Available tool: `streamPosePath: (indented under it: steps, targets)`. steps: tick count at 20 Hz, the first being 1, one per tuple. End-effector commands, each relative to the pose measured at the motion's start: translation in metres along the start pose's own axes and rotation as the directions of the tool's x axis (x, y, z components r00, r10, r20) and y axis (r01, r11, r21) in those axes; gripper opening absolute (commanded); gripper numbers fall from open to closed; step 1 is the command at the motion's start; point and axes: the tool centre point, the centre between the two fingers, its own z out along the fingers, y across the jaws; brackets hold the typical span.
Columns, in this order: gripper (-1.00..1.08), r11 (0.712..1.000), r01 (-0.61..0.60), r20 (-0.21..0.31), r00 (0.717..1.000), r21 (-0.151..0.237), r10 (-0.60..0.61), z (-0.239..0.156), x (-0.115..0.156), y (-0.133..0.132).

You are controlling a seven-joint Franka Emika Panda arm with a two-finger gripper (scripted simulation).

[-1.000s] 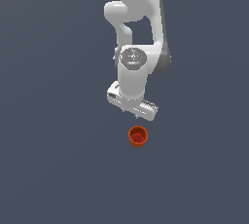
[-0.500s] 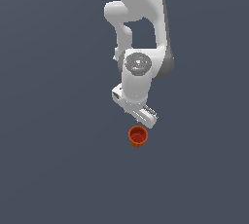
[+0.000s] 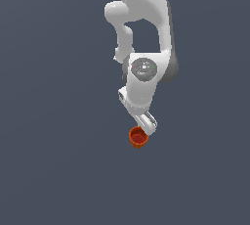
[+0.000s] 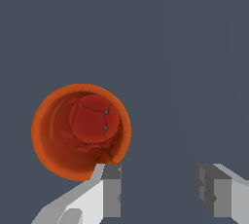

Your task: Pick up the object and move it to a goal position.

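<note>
The object is a small orange-red cup-shaped pot (image 3: 138, 138) standing upright on the flat grey floor, its darker red inside facing up. In the wrist view the pot (image 4: 80, 130) is seen from above, its rim just beside one fingertip (image 4: 111, 189). My gripper (image 4: 158, 191) is open and empty. The pot lies outside the gap between the fingers, off to one side of it. In the exterior view the hand (image 3: 145, 121) hangs just above the pot and hides part of its far rim.
The white arm (image 3: 144, 33) rises above the hand. A plain grey floor (image 3: 58, 160) surrounds the pot, with no other objects in view.
The hand has come down toward the pot and turned, so its lower end now overlaps the pot's far rim. The pot has not moved.
</note>
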Motion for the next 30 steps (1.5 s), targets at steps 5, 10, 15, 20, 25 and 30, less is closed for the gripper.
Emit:
streamPosePath:
  steps: [5, 10, 15, 20, 25, 30]
  targets:
    - [0.28, 0.987, -0.16, -0.009, 0.987, -0.007, 0.16, 0.005, -0.002, -0.008]
    - [0.28, 0.961, -0.278, -0.018, 0.96, -0.009, 0.278, 0.008, -0.005, -0.015]
    - [0.28, 0.922, -0.388, -0.028, 0.922, -0.01, 0.387, 0.011, -0.007, -0.021]
    - [0.28, 0.884, -0.467, -0.036, 0.884, -0.008, 0.467, 0.014, -0.009, -0.025]
    - [0.28, 0.856, -0.518, -0.042, 0.855, -0.006, 0.517, 0.015, -0.01, -0.029]
    - [0.28, 0.841, -0.541, -0.044, 0.84, -0.005, 0.54, 0.016, -0.011, -0.03]
